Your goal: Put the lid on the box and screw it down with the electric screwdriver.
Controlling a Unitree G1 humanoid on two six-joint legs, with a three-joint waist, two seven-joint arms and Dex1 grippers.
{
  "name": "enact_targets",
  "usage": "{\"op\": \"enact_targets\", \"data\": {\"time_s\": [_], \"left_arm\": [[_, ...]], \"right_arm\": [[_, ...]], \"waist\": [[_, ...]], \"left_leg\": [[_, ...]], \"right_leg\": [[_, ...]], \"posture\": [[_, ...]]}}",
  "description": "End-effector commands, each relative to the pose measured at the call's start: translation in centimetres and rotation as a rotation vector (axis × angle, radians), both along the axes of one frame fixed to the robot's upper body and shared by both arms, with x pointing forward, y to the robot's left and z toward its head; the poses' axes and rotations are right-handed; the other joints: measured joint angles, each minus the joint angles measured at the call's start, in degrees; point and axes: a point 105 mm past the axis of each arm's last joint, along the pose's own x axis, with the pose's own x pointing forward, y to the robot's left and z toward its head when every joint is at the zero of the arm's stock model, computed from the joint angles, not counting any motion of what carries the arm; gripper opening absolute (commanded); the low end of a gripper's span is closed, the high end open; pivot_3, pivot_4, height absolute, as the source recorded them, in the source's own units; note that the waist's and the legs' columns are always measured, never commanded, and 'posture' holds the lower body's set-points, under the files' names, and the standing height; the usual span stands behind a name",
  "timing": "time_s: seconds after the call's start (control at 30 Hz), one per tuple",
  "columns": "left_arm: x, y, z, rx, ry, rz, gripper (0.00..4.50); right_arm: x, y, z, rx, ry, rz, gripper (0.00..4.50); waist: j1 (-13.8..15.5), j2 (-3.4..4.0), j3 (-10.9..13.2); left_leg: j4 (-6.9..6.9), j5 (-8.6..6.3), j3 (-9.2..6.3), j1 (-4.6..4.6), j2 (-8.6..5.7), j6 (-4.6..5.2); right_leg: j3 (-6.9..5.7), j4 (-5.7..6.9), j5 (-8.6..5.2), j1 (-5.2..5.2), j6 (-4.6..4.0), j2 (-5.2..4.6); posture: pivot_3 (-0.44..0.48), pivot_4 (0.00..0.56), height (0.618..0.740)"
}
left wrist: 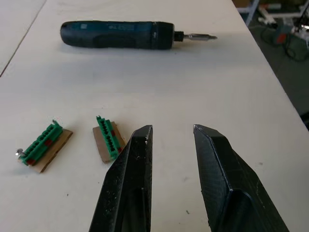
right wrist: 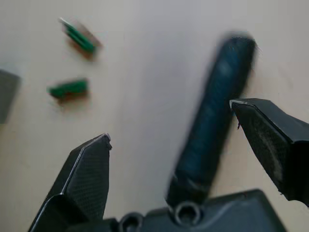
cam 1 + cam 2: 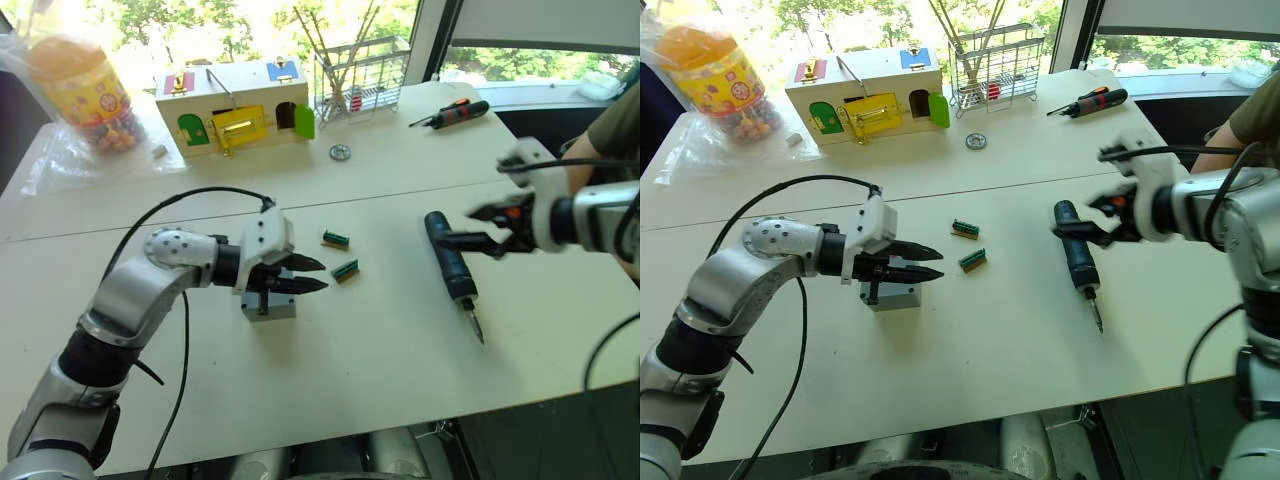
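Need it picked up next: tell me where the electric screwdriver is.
The electric screwdriver lies flat on the white table on the robot's right, bit toward the near edge, under the open right gripper, right of two green terminal blocks.

The electric screwdriver (image 3: 451, 268) is a long, thick, dark tool. It lies flat on the white table (image 3: 380, 340), on the right side, well back from the front edge. Its thin metal tip points toward the front edge and its fat end points toward the back.

The box (image 3: 891, 296) is small, square and grey. It sits on the left half of the table, about midway between front and back. Its top is partly hidden.
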Motion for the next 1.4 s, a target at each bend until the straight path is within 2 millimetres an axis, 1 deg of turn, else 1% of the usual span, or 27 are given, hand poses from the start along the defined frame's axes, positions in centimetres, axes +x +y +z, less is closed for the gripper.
{"op": "enact_targets", "data": {"time_s": [0.03, 0.2, 0.3, 0.4, 0.57, 0.73, 0.83, 0.93, 1.0, 1.03, 1.13, 1.17, 1.27, 1.3, 1.37, 1.4], "left_arm": [[0.2, -1.1, 1.0, -0.034, -0.065, -0.022, 1.33], [-0.3, -1.5, 0.4, -0.063, -0.047, -0.006, 1.33], [-0.4, -1.7, -0.1, -0.076, -0.037, 0.018, 1.33], [-0.2, -2.0, -0.5, -0.090, -0.041, 0.047, 1.33], [-0.3, -2.4, -0.7, -0.118, -0.041, 0.077, 1.33], [-0.4, -2.7, -1.1, -0.128, -0.037, 0.095, 1.33], [-0.4, -3.0, -1.1, -0.139, -0.043, 0.105, 1.33], [-0.4, -3.4, -0.8, -0.157, -0.045, 0.106, 1.33], [-0.5, -3.5, -0.8, -0.162, -0.043, 0.106, 1.33], [-0.5, -3.6, -0.9, -0.163, -0.042, 0.106, 1.33], [-0.4, -3.5, -0.9, -0.164, -0.041, 0.109, 1.33], [-0.3, -3.4, -0.9, -0.163, -0.042, 0.114, 1.33], [0.1, -2.9, -1.1, -0.151, -0.045, 0.131, 1.33], [0.5, -2.3, -1.2, -0.135, -0.049, 0.148, 1.33], [1.1, -1.3, -1.4, -0.113, -0.054, 0.178, 1.33], [1.3, -0.9, -1.4, -0.105, -0.056, 0.189, 1.33]], "right_arm": [[0.2, -0.1, -1.0, 0.039, 0.095, -0.036, 4.44], [0.6, -0.9, -3.1, 0.050, 0.206, -0.106, 4.44], [1.0, -0.3, -3.8, 0.041, 0.246, -0.099, 4.44], [1.4, 0.3, -4.6, -0.018, 0.265, -0.079, 4.44], [1.4, 0.9, -5.5, -0.069, 0.326, -0.053, 4.44], [1.5, 0.8, -6.8, -0.150, 0.353, -0.005, 4.44], [1.6, 1.1, -7.8, -0.167, 0.378, 0.019, 3.75], [1.7, 1.1, -8.7, -0.184, 0.393, 0.036, 2.70], [2.1, 1.1, -8.9, -0.191, 0.390, 0.037, 1.95], [2.2, 1.0, -8.9, -0.193, 0.389, 0.037, 1.75], [2.3, 0.4, -9.1, -0.212, 0.394, 0.041, 1.75], [2.2, -0.3, -9.2, -0.228, 0.400, 0.039, 1.75], [1.6, -1.4, -9.5, -0.258, 0.412, 0.052, 1.75], [2.0, -1.8, -9.0, -0.279, 0.363, 0.086, 1.75], [2.8, -1.2, -7.8, -0.254, 0.294, 0.137, 1.75], [3.1, -0.5, -7.1, -0.221, 0.266, 0.170, 1.75]], "waist": [[-0.1, -0.01, 0.0], [-0.1, 0.00, 0.0], [0.0, -0.01, 0.0], [0.0, -0.01, 0.0], [0.1, -0.01, 0.0], [0.0, -0.02, 0.0], [0.0, -0.20, -0.1], [0.0, -0.40, -0.2], [-0.1, -0.62, -0.4], [-0.2, -0.77, -0.5], [-0.2, -1.02, -0.6], [-0.1, -1.07, -0.7], [0.0, -1.10, -0.7], [0.0, -1.10, -0.7], [0.0, -1.10, -0.7], [0.0, -1.08, -0.7]], "left_leg": [[0.02, 0.00, 0.03, 0.00, 0.00, 0.00], [-0.02, -0.01, 0.06, -0.01, 0.01, 0.02], [0.00, -0.01, 0.06, -0.01, 0.00, 0.02], [0.06, -0.01, 0.05, -0.02, 0.00, 0.02], [0.06, -0.01, 0.03, -0.06, -0.03, 0.02], [0.08, -0.01, 0.02, -0.06, 0.00, 0.02], [0.11, -0.01, 0.02, -0.04, 0.00, 0.02], [0.12, -0.01, 0.01, 0.01, -0.01, 0.02], [0.11, -0.01, -0.01, 0.04, 0.00, 0.02], [0.11, -0.01, -0.01, 0.05, 0.02, 0.02], [0.11, -0.02, -0.03, 0.13, 0.03, 0.02], [0.11, -0.02, -0.04, 0.14, 0.03, 0.02], [0.12, -0.03, -0.07, 0.16, 0.00, 0.04], [0.13, -0.04, -0.08, 0.18, 0.00, 0.06], [0.15, -0.06, -0.14, 0.19, -0.02, 0.09], [0.16, -0.06, -0.14, 0.19, -0.02, 0.09]], "right_leg": [[0.01, -0.03, 0.00, 0.00, 0.00, 0.00], [0.06, -0.03, 0.00, -0.07, 0.01, 0.01], [0.06, -0.04, 0.00, -0.06, 0.01, 0.01], [0.05, -0.03, 0.01, -0.04, 0.01, 0.01], [0.03, -0.09, 0.01, -0.04, 0.01, 0.01], [0.02, -0.09, 0.01, -0.03, 0.01, 0.03], [0.01, -0.08, 0.01, 0.02, 0.01, 0.03], [0.01, -0.09, 0.01, 0.08, 0.01, 0.03], [-0.01, -0.09, 0.01, 0.11, 0.01, 0.04], [-0.02, -0.10, 0.01, 0.13, 0.01, 0.05], [-0.02, -0.12, 0.01, 0.22, 0.01, 0.06], [-0.04, -0.15, 0.01, 0.26, 0.01, 0.06], [-0.08, -0.32, 0.01, 0.39, 0.01, 0.05], [-0.10, -0.38, 0.01, 0.45, 0.01, 0.05], [-0.18, -0.46, 0.01, 0.54, 0.01, 0.04], [-0.19, -0.49, 0.02, 0.55, 0.01, 0.04]], "posture": [[0.000, 0.150, 0.740], [0.000, 0.150, 0.740], [0.000, 0.150, 0.740], [0.000, 0.150, 0.740], [0.000, 0.150, 0.740], [0.000, 0.150, 0.740], [0.000, 0.150, 0.740], [0.000, 0.150, 0.740], [0.000, 0.150, 0.740], [0.000, 0.150, 0.740], [0.000, 0.150, 0.740], [0.000, 0.150, 0.740], [0.000, 0.150, 0.740], [0.000, 0.150, 0.740], [0.000, 0.150, 0.740], [0.000, 0.150, 0.740]]}}
